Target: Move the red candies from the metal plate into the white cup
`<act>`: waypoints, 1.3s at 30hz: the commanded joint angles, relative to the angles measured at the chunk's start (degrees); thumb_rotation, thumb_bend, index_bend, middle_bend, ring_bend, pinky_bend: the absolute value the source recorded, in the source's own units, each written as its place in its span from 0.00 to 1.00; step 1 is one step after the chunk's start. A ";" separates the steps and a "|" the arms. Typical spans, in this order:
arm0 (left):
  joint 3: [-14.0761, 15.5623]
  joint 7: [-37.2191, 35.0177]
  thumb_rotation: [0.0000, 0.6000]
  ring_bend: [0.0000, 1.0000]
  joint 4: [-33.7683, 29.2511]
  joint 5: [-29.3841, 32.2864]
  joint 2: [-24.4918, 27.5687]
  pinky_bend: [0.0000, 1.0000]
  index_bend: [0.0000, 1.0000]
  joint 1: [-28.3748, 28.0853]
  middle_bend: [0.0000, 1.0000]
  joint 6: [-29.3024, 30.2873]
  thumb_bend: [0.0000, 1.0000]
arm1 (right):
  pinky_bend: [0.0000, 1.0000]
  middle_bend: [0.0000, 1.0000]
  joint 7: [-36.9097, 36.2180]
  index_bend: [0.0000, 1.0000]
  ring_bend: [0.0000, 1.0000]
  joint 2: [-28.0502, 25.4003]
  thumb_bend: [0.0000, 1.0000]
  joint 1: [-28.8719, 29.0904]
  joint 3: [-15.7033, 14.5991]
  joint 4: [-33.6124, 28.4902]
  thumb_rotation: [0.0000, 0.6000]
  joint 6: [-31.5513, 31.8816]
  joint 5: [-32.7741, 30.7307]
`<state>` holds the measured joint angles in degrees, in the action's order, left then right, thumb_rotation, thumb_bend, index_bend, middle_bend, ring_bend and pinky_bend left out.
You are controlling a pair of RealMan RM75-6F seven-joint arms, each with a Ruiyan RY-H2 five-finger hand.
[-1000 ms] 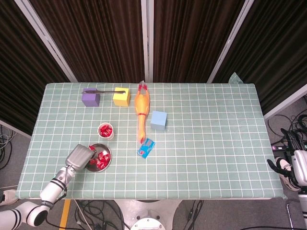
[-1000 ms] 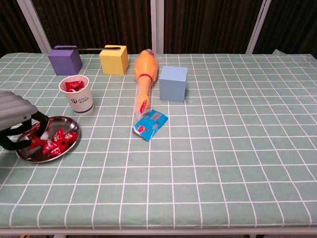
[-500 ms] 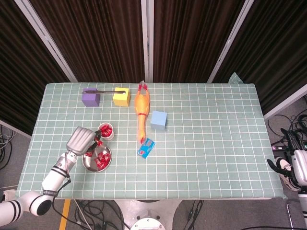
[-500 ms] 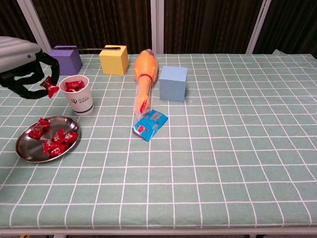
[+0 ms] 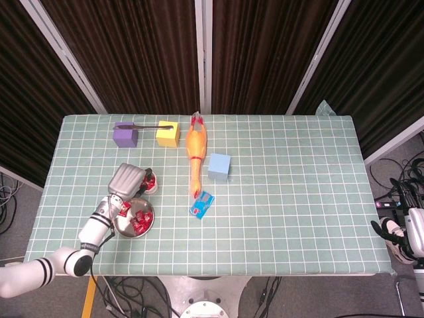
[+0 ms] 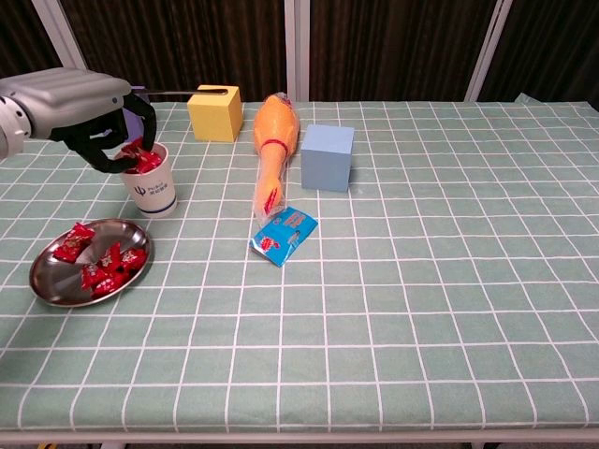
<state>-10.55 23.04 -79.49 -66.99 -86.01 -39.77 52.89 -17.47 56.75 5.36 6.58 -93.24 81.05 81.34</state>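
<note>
Candy (image 6: 132, 150) in a red wrapper sits pinched in the curled dark fingers (image 6: 105, 155) of the left hand (image 6: 89, 112), right over the mouth of the white cup (image 6: 151, 190); only the chest view shows this, along with more red candies (image 6: 148, 164) already heaped in the cup. From the head view the same hand (image 5: 129, 180) is a grey back that hides only part of the cup (image 5: 152, 186), with dark fingers showing at its rim.

The metal plate (image 6: 49, 282) lies just in front of the cup, with several red candies (image 6: 103, 265) on it; the head view shows the plate (image 5: 149, 216) partly under the left forearm.

The right hand (image 5: 396, 233) appears only in the head view, off the table's right edge, too small to tell how its fingers lie.

Behind the cup stand a purple block (image 5: 124, 136), hidden by the hand in the chest view, and a yellow block (image 6: 214, 113). A rubber chicken (image 6: 271, 137), a light blue cube (image 6: 327, 156) and a blue packet (image 6: 284, 235) lie near the table's (image 6: 449, 309) middle.
</note>
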 commanded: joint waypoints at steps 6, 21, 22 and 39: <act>2.22 -0.44 1.00 1.00 -3.52 -1.97 2.26 1.00 0.37 2.33 0.96 4.20 0.44 | 0.39 0.10 0.44 0.01 0.02 0.02 0.15 0.33 0.17 -0.33 1.00 -0.17 0.17; 10.65 -7.36 1.00 1.00 -4.58 -10.69 5.73 1.00 0.45 11.92 0.96 13.21 0.41 | 0.39 0.10 0.94 0.01 0.02 -0.01 0.15 0.61 0.04 -1.00 1.00 0.02 1.12; 11.00 -6.94 1.00 1.00 -3.88 -10.74 5.21 1.00 0.45 11.88 0.96 12.62 0.41 | 0.39 0.10 0.96 0.01 0.02 -0.01 0.15 0.63 0.03 -1.05 1.00 0.06 1.19; 11.26 -0.25 1.00 1.00 3.41 -7.31 -0.20 1.00 0.44 11.19 0.95 6.20 0.41 | 0.39 0.10 1.45 0.01 0.02 -0.41 0.15 0.31 -0.07 -1.72 1.00 0.58 1.13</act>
<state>0.87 22.42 -75.94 -74.59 -86.14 -28.54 59.26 -16.02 56.34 5.67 6.52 -94.96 81.63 82.46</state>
